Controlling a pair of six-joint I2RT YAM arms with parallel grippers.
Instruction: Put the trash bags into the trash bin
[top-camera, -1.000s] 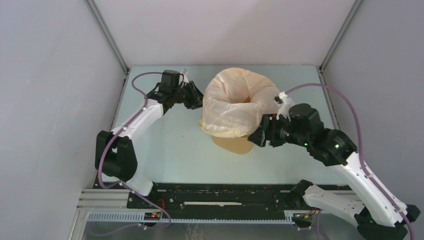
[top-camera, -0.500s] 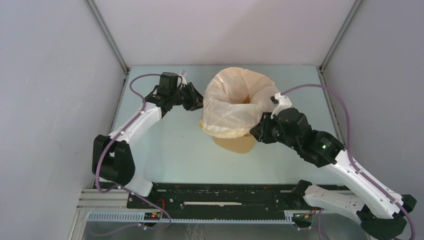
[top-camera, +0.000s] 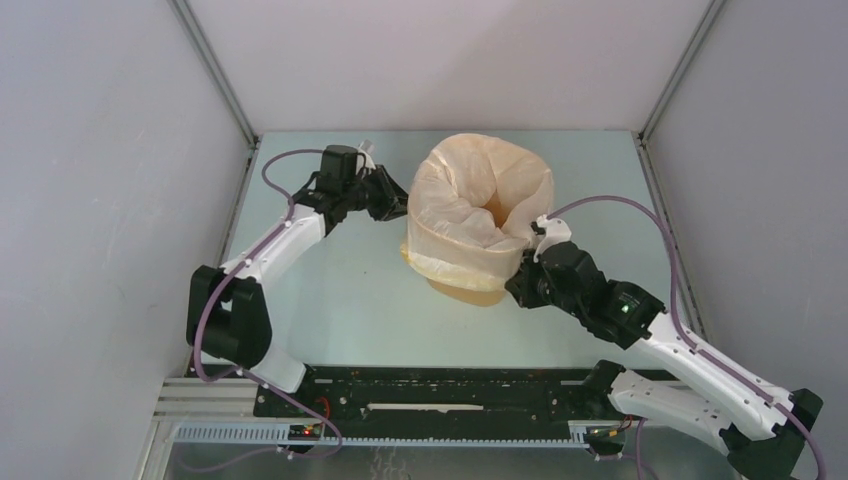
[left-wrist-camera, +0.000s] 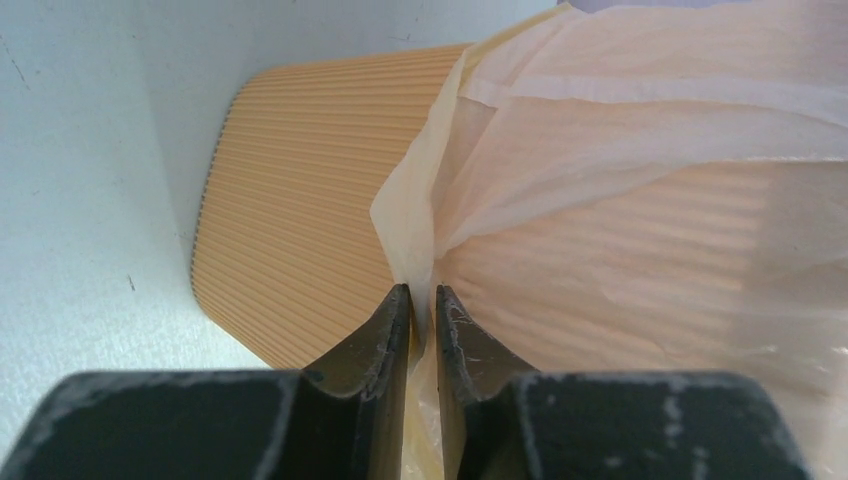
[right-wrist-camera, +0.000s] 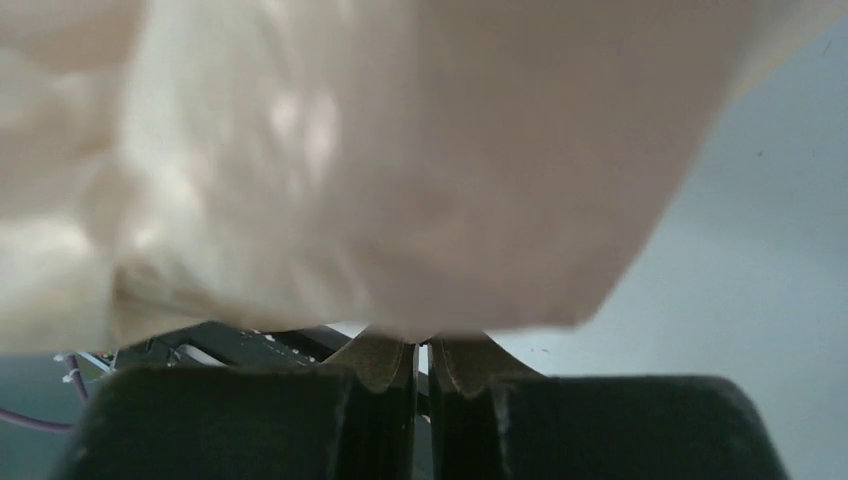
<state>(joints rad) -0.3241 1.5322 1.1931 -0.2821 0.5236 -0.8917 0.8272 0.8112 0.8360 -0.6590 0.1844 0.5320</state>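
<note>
On the left, the left end effector (top-camera: 397, 203) reaches in at the far-left side of the trash bin (left-wrist-camera: 300, 220), its two fingers (left-wrist-camera: 385, 330) pressed almost together on a thin fold of the translucent trash bag (top-camera: 478, 205). In the middle, the bin stands toward the back of the counter (top-camera: 340, 290) with the bag puffed up over its rim and draped down most of its ribbed tan wall, leaving only the base bare on the near side. To the right, the right end effector (right-wrist-camera: 422, 345) sits against the bin's near-right side, its fingers drawn together on the bag's lower edge.
</note>
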